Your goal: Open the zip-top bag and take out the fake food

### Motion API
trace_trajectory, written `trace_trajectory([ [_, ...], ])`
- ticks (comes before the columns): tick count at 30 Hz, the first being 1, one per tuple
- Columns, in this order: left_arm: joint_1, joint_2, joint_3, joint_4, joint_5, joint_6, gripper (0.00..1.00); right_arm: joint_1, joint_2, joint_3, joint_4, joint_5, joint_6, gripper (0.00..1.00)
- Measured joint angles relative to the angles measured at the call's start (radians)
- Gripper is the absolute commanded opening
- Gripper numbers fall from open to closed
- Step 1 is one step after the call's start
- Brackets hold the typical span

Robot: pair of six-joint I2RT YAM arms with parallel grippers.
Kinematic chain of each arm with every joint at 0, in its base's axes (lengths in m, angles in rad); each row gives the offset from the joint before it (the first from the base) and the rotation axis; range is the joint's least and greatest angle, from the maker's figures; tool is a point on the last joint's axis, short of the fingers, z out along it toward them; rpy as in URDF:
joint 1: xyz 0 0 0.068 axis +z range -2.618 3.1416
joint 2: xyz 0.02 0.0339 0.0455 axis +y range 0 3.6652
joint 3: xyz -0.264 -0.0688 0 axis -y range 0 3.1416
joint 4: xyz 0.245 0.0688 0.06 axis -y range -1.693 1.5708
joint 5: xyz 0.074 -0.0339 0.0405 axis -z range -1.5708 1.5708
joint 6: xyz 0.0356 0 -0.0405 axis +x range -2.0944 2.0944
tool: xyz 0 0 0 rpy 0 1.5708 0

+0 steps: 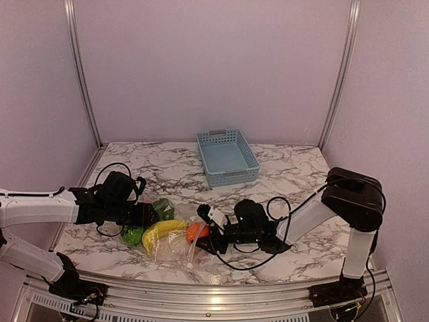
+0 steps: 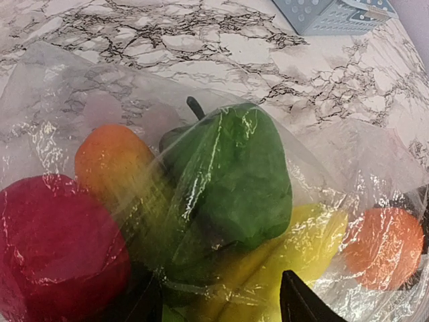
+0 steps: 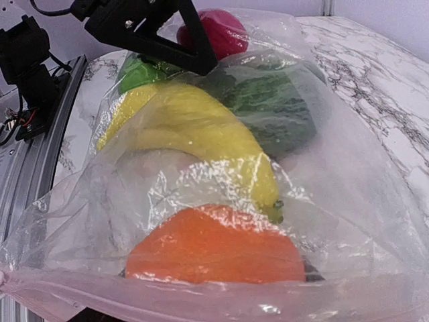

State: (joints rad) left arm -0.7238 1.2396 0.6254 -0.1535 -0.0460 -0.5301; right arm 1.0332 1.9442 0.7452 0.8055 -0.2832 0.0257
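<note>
Step in hand: taking the orange ball out of the zip-top bag (image 1: 175, 247), which lies between both arms with the fake food (image 1: 163, 230) inside. Left gripper (image 2: 221, 296) jaws spread; right gripper (image 1: 205, 235) closed on the orange ball. Next: set the orange ball down outside the bag.

One zip-top bag (image 1: 175, 247), one basket (image 1: 228, 157), one banana (image 3: 194, 127), one green pepper (image 2: 234, 174).

Clear zip-top bag (image 3: 365, 221), yellow banana (image 3: 201, 127), orange ball (image 3: 214, 245), dark green vegetable (image 2: 234, 181), pink-red fruit (image 2: 53, 248); light blue basket (image 1: 232, 178); grey-veined white table (image 1: 295, 168).
</note>
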Motion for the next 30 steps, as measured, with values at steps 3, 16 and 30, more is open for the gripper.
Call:
trace_trajectory([
  [3, 0.012, 0.030, 0.018, 0.000, -0.008, -0.001, 0.62, -0.011, -0.055, -0.037, -0.009, 0.007, 0.008, 0.46],
  [16, 0.071, 0.098, 0.055, 0.007, -0.006, -0.002, 0.65, -0.076, -0.376, -0.204, -0.175, 0.036, 0.030, 0.44],
  [30, 0.079, 0.121, 0.082, 0.011, 0.029, 0.004, 0.66, -0.369, -0.314, 0.217, -0.374, 0.031, 0.015, 0.44],
])
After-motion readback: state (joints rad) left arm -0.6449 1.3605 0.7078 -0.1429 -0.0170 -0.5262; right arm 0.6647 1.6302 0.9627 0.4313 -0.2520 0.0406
